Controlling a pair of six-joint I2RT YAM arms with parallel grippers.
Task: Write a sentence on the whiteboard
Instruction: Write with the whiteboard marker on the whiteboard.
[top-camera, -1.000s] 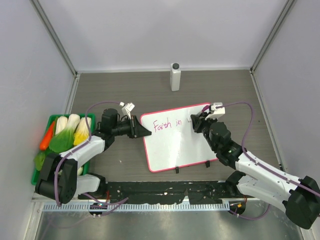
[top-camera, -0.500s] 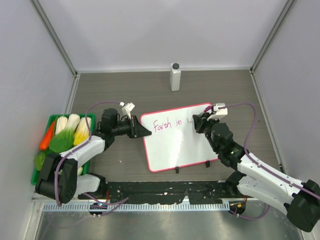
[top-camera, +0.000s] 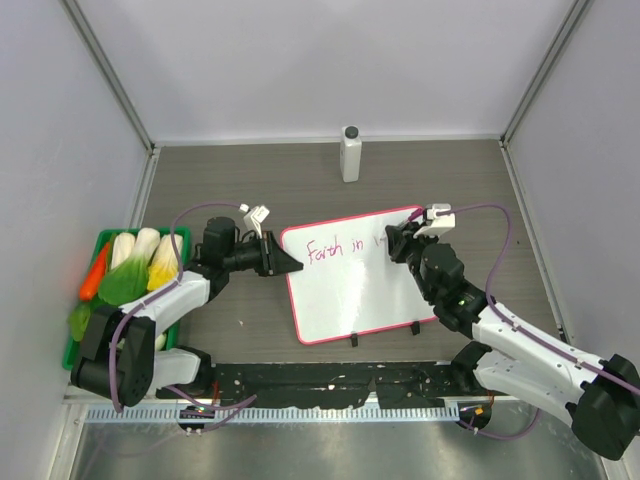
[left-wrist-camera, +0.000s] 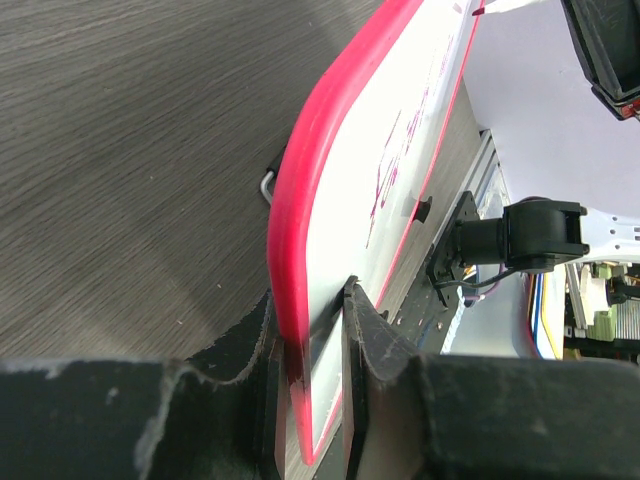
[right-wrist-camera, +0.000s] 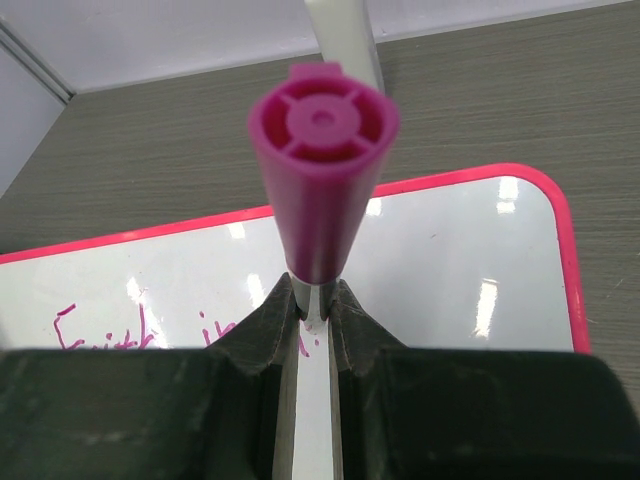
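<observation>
Light: bright, even, from overhead in all three views.
Shadows: faint, soft-edged, on the table (left-wrist-camera: 120, 150) beside the whiteboard (left-wrist-camera: 420, 130).
Glare: small white patches on the board (right wrist view), a whitish streak in the top view.
Focus: marker (right-wrist-camera: 322, 130) fairly crisp; left claw (left-wrist-camera: 315, 310) dark, blurred up close.
Edges: board's near rim looms wide in the left wrist view.

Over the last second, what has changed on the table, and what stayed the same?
The right gripper, shut on the pink marker, shifted only slightly at the whiteboard's upper right, beside the pink writing. Nothing was picked up or released. The left gripper stays clamped on the board's left edge; board and white bottle did not move.
</observation>
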